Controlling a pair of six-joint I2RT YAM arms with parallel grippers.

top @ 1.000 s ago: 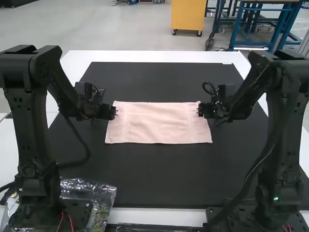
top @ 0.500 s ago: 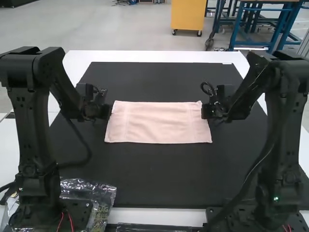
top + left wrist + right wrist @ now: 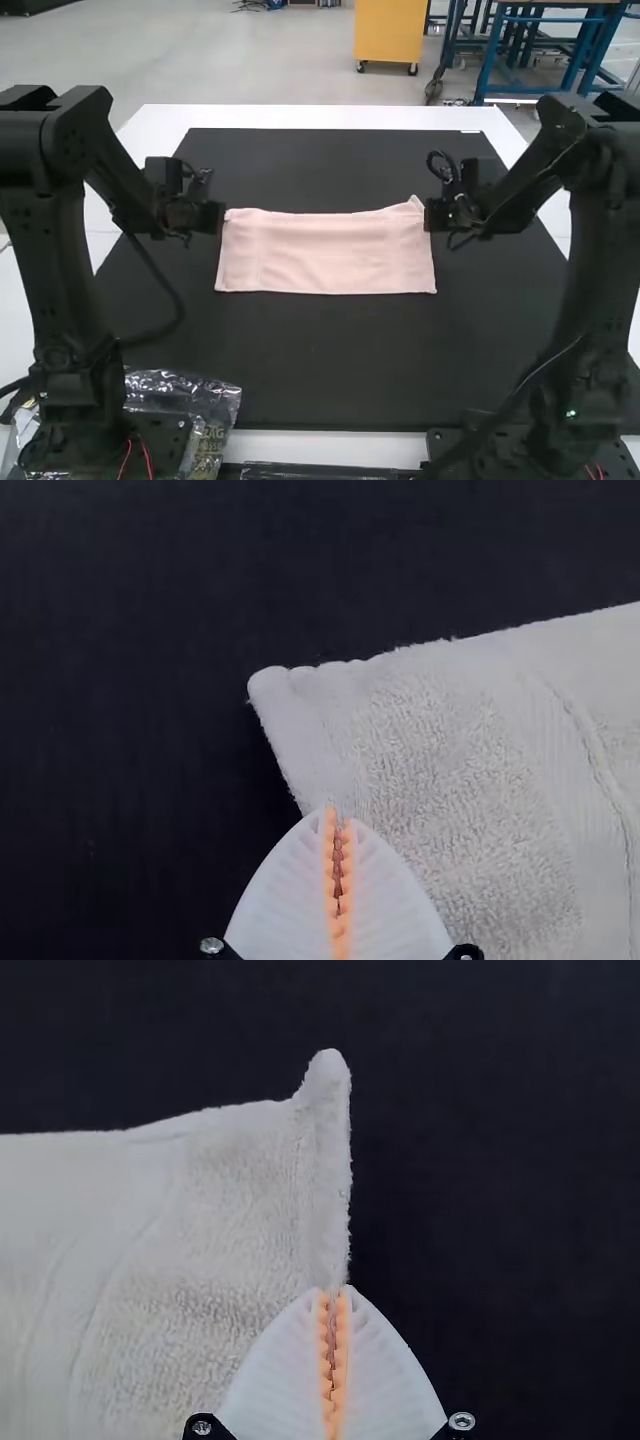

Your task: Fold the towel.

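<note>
The pink towel [image 3: 325, 255] lies spread as a wide rectangle on the black mat [image 3: 330, 360]. The left gripper [image 3: 216, 216] has its fingers closed on the left side edge; the right gripper [image 3: 434, 215] pinches the right side edge, near a peaked far corner.

lighting report: high view bright, wrist views high-contrast

high view: light is soft and broad, its source undetermined. the white counter [image 3: 330, 116] reads brightest, near washed out, its far edge straight. the black mat [image 3: 330, 370] returns little light. the towel [image 3: 325, 258] is evenly lit. the left arm [image 3: 60, 270] and right arm [image 3: 590, 260] are dark, surface detail partly lost. crinkled plastic [image 3: 205, 400] shows small glints; a green lamp [image 3: 571, 413] glows on the right arm's base.

wrist views: mat near black, towel pale in strong contrast, narrow shadow along its side edge in the left wrist view; a screw head [image 3: 211, 946] glints there.
</note>
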